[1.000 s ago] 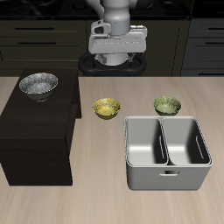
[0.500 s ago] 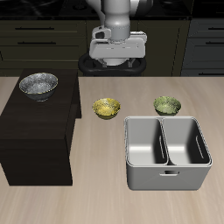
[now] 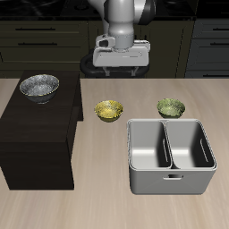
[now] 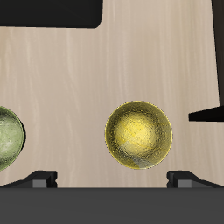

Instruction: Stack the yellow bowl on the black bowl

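Note:
The yellow bowl (image 3: 109,110) sits upright on the wooden table, golden and mottled; it also shows in the wrist view (image 4: 138,134), under the gripper. The black bowl (image 3: 39,86), silvery-grey inside with a dark rim, stands on top of the dark cabinet (image 3: 36,134). My gripper (image 3: 121,64) hangs high above the table, behind the yellow bowl. Its fingertips (image 4: 39,179) stand wide apart with nothing between them, so it is open and empty.
An olive-green bowl (image 3: 171,107) sits on the table beside the yellow one, also in the wrist view (image 4: 7,138). A grey two-compartment bin (image 3: 170,156) stands nearer the front edge. The cabinet is a tall block beside the yellow bowl.
The gripper has come a little lower and forward, toward the yellow bowl. The bowls have not moved.

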Robot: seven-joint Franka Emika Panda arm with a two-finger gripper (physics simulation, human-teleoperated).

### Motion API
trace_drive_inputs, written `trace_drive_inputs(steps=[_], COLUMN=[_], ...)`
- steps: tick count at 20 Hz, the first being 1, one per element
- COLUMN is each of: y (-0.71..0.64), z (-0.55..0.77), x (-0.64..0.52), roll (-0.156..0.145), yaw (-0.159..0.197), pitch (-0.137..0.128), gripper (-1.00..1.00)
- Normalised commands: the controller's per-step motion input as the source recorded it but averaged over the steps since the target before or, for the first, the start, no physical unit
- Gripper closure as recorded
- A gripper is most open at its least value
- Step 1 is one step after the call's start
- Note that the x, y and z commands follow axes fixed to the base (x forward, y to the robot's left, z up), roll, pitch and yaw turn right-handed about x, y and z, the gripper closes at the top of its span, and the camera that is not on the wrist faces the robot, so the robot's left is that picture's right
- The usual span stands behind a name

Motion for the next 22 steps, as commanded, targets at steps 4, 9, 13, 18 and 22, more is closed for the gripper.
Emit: trace_drive_inputs(steps=[4,9,13,18,22], y=[0.01,-0.04,0.03,0.03,0.01], z=[-0.24,-0.21,-0.25,-0.23,-0.21], x=[0.06,0.08,0.05,0.03,0.04], roll=[0.005,-0.002,0.006,0.004,0.001], yaw=[0.021,0.025,0.052,0.027,0.007], pitch=[0.008,0.006,0.029,0.028,0.035], gripper=[-1.00,-1.00,-1.00,-1.00,-1.00])
